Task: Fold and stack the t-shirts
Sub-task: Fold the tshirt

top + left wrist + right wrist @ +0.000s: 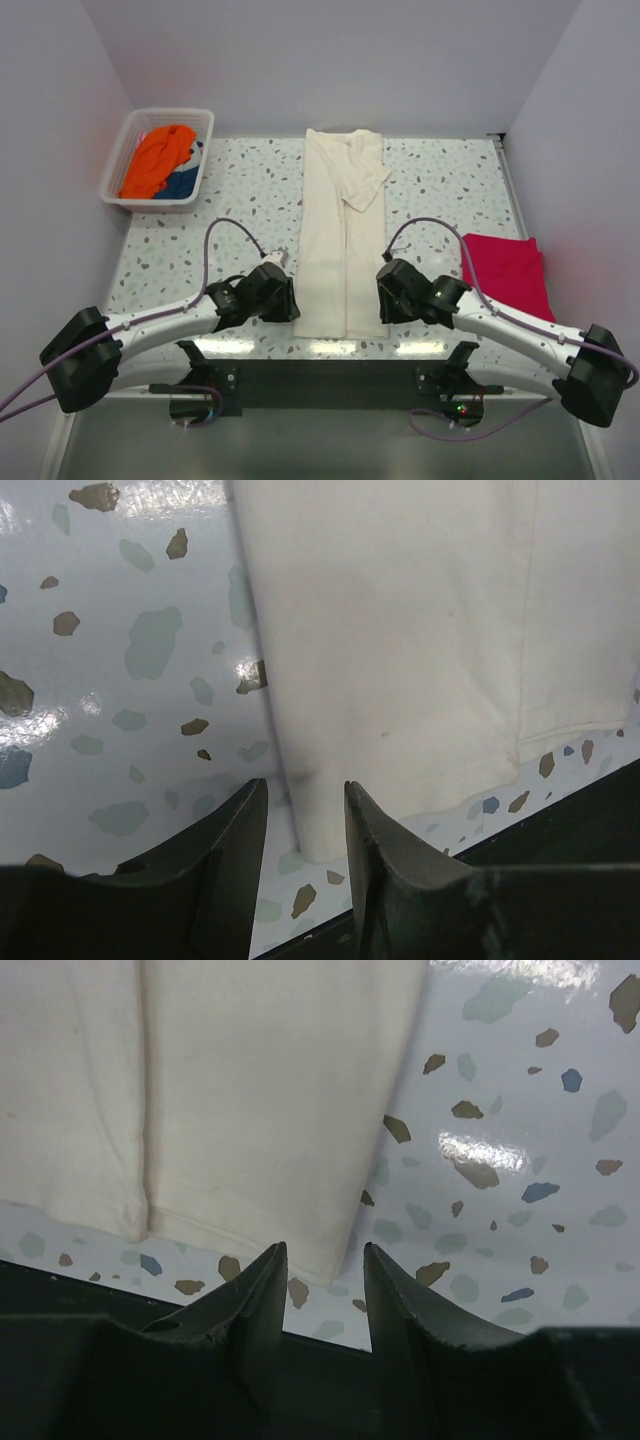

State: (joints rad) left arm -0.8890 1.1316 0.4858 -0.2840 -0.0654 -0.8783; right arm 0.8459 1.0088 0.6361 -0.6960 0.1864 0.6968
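A long cream-white t-shirt (343, 230) lies folded lengthwise down the middle of the speckled table (250, 190), one sleeve turned over near its far end. My left gripper (290, 300) is at its near left corner, and in the left wrist view that corner (315, 830) lies in the gap between the gripper's (306, 783) open jaws. My right gripper (385, 300) is at the near right corner (330, 1260), which sits just ahead of this gripper's (324, 1246) open jaws. A folded crimson-red t-shirt (508, 272) lies at the right. Orange (158, 158) and blue (185, 182) t-shirts fill the basket.
The white slatted basket (120, 170) stands at the far left corner. The table's dark near edge (330, 365) runs just behind both grippers. Purple cables loop above each wrist. Grey walls close in the left, right and far sides.
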